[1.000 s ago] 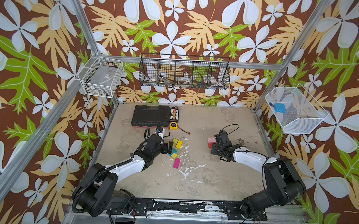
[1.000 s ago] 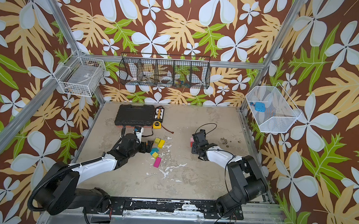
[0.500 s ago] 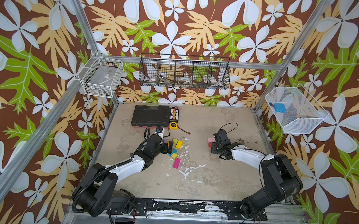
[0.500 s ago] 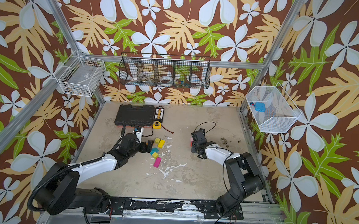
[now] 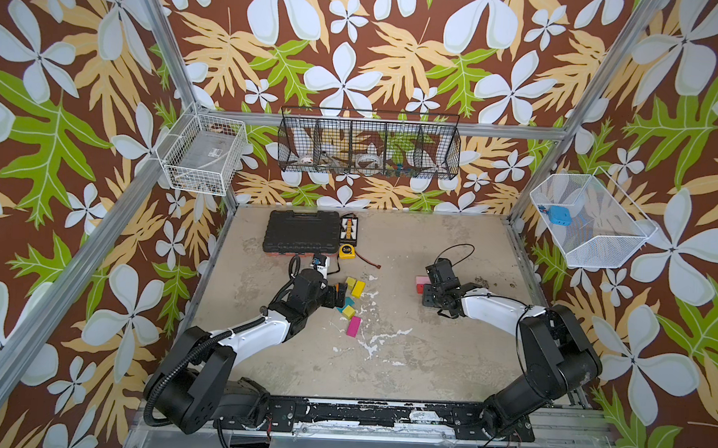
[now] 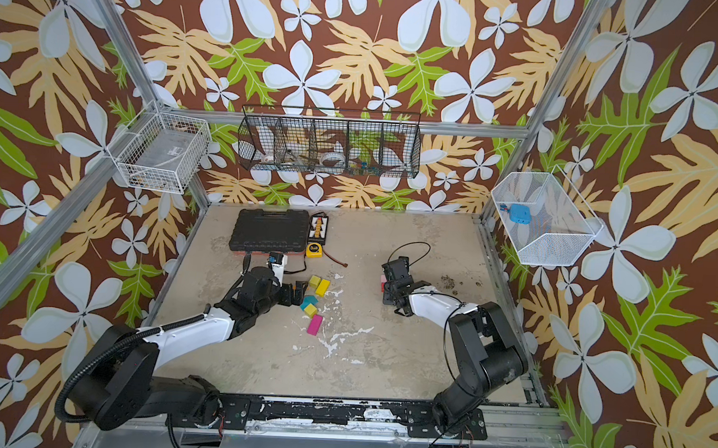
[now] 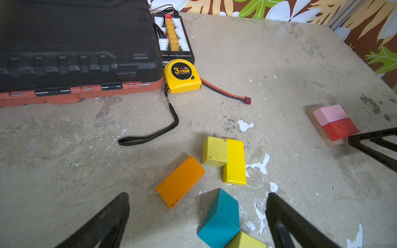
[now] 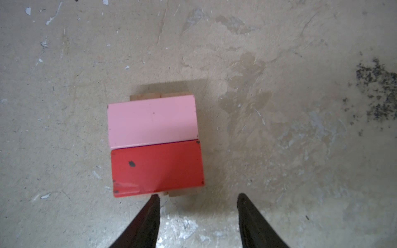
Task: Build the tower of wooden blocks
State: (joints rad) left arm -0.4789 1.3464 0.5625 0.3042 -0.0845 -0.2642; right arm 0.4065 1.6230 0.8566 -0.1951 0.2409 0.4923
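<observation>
Finding: the build is at an early stage. The tower point(image 5: 420, 284) stands on the table point(image 5: 426, 361) right of centre in both top views, and so far it has two layers. The tan planks point(image 8: 146, 97) lie flat as the base, showing only as a thin edge. On them the pink brick point(image 8: 152, 121) and the red brick point(image 8: 158, 167) lie side by side, long edges touching and fairly square to each other. My right gripper point(image 8: 198, 197) hangs over the near edge of this stack with its jaws partly apart and nothing between them. One fingertip stands at the red brick's edge, but I cannot tell whether it touches. Outstanding: six blocks lie loose in a cluster left of centre, well apart from the tower. They are the orange brick point(image 7: 180, 181), the yellow brick point(image 7: 235, 163) with a yellow cube point(image 7: 214, 151) against it, the teal wedge point(image 7: 221, 216) touching a second yellow cube point(image 7: 245, 241), and the magenta brick point(image 5: 353, 326) nearest the arm bases. My left gripper point(image 7: 197, 196) sits low over this cluster, jaws spread wide and empty, with the teal wedge just ahead between them. The yellow tape measure point(image 7: 182, 76) beside the cluster is not part of the work. I judge roughly a third done. The magenta, yellow and orange layers and the teal top piece are not yet placed.
</observation>
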